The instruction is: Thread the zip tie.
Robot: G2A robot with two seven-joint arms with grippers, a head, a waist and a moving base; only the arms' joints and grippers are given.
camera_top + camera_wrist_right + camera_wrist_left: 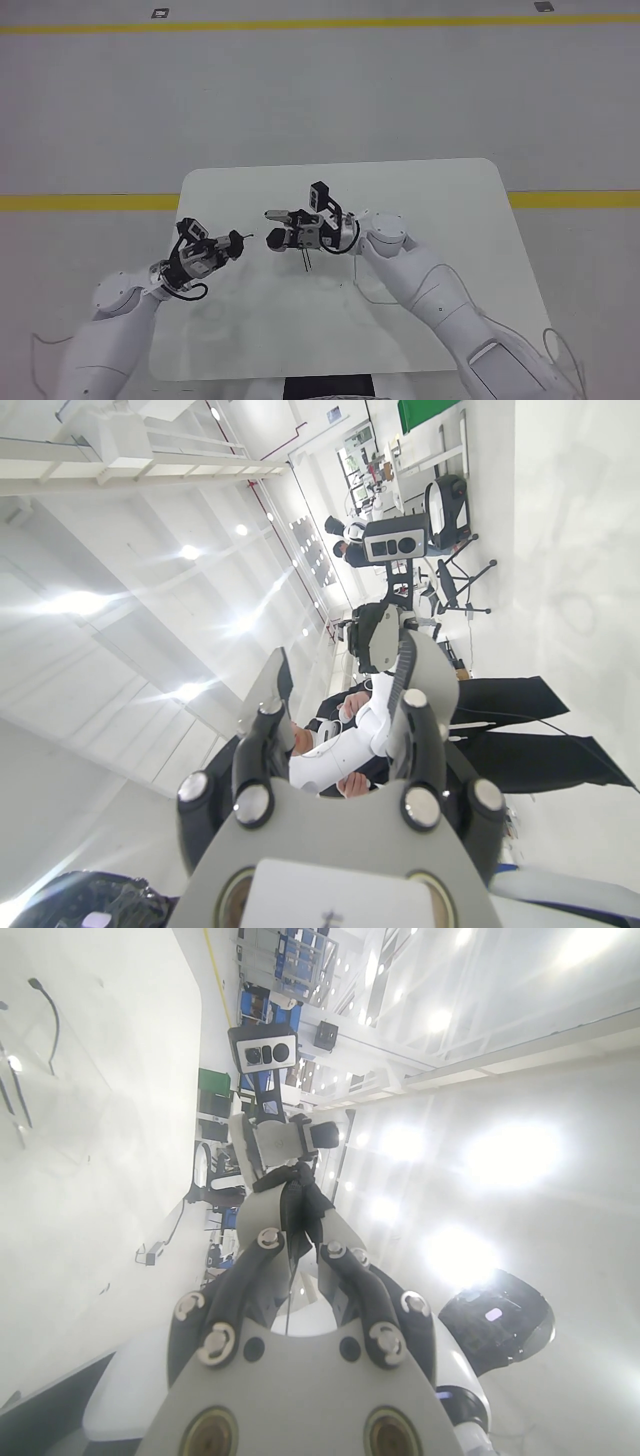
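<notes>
1. The white desk (450, 200) is under both claws. They hang above its half nearer to the robot.
2. The right claw (272, 228) is over the middle of the desk and points sideways at the left claw. Its two fingers stand well apart, one toward the far edge of the desk and one toward the robot.
3. The left claw (238, 241) is near the right claw and faces it, with a small gap between the two tips. Its fingers are pressed together, and they are clamped on a thin black strip.
4. This strip is the zip tie (289, 1298). In the left wrist view it runs as a fine dark line between the fingers of the left claw, from the palm up to the closed pads. In the top view a short dark end comes out in front of the left claw and points at the open right claw. It does not touch the right claw.
5. Some spare ties (302, 262) lie flat on the desk, just beside the right claw on its side toward the robot. They are well apart from the left claw. The left wrist view shows one of them bent in a curve with a small square head at the end, and the others are nearly straight.
</notes>
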